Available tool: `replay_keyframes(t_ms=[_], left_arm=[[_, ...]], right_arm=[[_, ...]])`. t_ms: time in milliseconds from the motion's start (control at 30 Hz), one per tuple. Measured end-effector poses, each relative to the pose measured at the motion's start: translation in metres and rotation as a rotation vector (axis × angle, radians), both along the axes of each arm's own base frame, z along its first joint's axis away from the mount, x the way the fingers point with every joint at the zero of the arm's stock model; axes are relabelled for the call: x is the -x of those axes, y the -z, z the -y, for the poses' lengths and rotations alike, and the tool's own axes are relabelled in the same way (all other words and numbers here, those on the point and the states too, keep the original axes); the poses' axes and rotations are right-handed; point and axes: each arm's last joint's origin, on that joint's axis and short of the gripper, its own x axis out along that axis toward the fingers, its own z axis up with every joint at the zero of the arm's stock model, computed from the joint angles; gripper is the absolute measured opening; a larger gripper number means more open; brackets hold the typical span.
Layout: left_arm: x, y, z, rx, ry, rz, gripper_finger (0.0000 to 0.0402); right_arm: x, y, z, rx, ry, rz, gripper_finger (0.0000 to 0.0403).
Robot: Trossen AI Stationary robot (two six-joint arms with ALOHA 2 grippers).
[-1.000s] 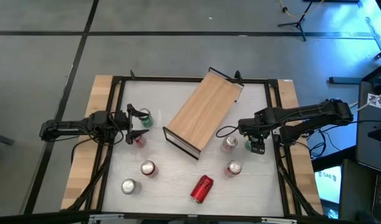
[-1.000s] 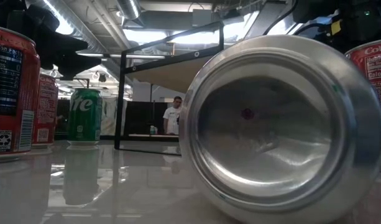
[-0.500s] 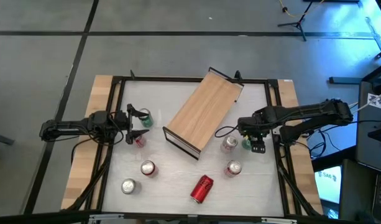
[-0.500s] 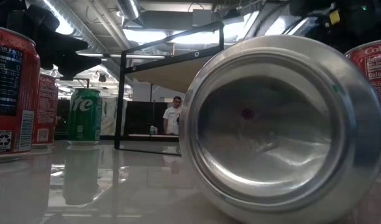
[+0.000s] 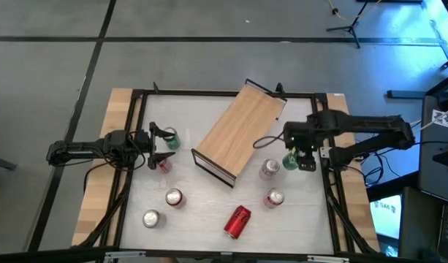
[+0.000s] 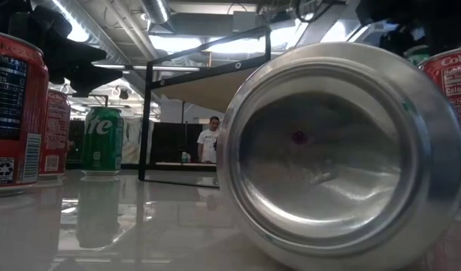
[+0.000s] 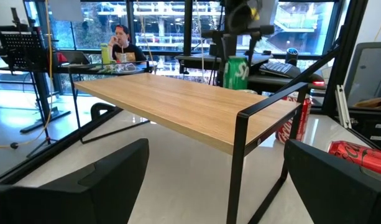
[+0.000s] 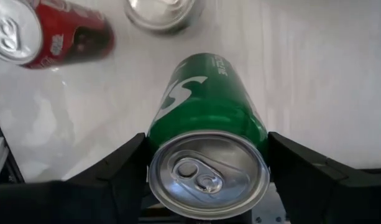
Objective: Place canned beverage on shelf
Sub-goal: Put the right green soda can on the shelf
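high view: the right gripper [image 5: 295, 158] held a green can [image 5: 290, 162] just off the shelf [image 5: 238, 131], so the carry was under way; next it needed lifting over the board. left gripper [image 5: 159, 146] waited, fingers apart. right wrist view: the can [image 8: 206, 137] looked undented, silver-topped, clamped between both fingers.

Lying can [image 6: 343, 154] blocks shelf [image 6: 207, 83] in low view.
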Motion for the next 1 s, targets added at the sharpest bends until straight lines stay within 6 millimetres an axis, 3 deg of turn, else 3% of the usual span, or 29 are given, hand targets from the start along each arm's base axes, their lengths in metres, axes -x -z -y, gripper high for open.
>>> replay_keyframes(t_ms=[567,867,1000], left_arm=[[0.000,0.000,0.000,-0.001,-0.005,0.001,0.0364],[0.000,0.000,0.000,-0.002,-0.005,0.000,0.0364],[0.000,0.000,0.000,-0.003,-0.007,0.000,0.0364]], right_arm=[[-0.051,-0.057,0.060,0.043,-0.041,0.127,0.0277],[-0.045,-0.086,0.083,0.093,0.029,0.239,0.0279],[-0.040,-0.091,0.093,0.125,0.028,0.251,0.0277]])
